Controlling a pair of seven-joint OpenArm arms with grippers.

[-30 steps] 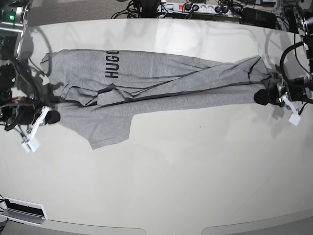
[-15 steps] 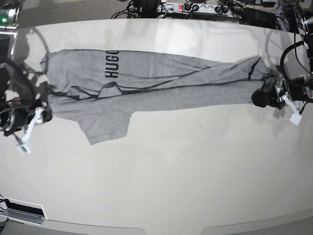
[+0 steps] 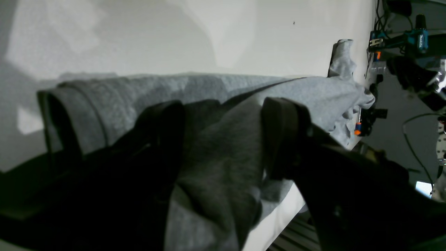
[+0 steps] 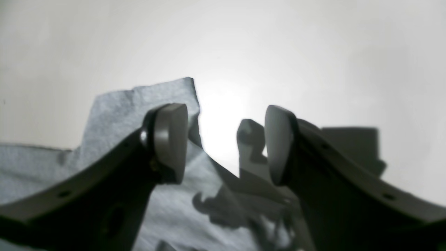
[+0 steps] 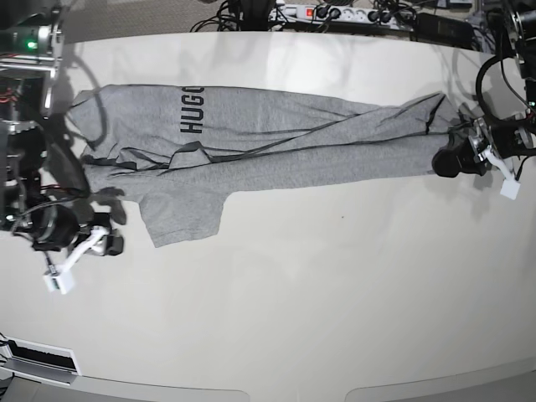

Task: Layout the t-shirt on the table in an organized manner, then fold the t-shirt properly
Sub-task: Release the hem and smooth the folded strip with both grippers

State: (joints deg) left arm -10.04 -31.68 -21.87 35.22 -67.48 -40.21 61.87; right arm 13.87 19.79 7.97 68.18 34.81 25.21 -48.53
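Note:
The heather-grey t-shirt (image 5: 268, 126) lies stretched in a long band across the far half of the table (image 5: 335, 293), with its black lettering (image 5: 193, 110) facing up at the left. One sleeve (image 5: 180, 213) points toward the front. My left gripper (image 5: 446, 161) sits at the shirt's right end. In the left wrist view this gripper (image 3: 226, 136) is open, with bunched t-shirt (image 3: 216, 167) lying loose between the jaws. My right gripper (image 5: 111, 243) is off the shirt's left end, toward the front. Its wrist view shows the gripper (image 4: 224, 143) open and empty above the t-shirt (image 4: 139, 104).
A power strip (image 5: 335, 12) and cables run behind the table's far edge. A white box (image 5: 42, 358) sits at the front left corner. Beyond the table edge in the left wrist view are a teal drill (image 3: 414, 35) and other gear.
Both grippers have opened and let go of the shirt's ends. The right gripper has drawn away from the shirt's left edge toward the front. The shirt is still creased and folded.

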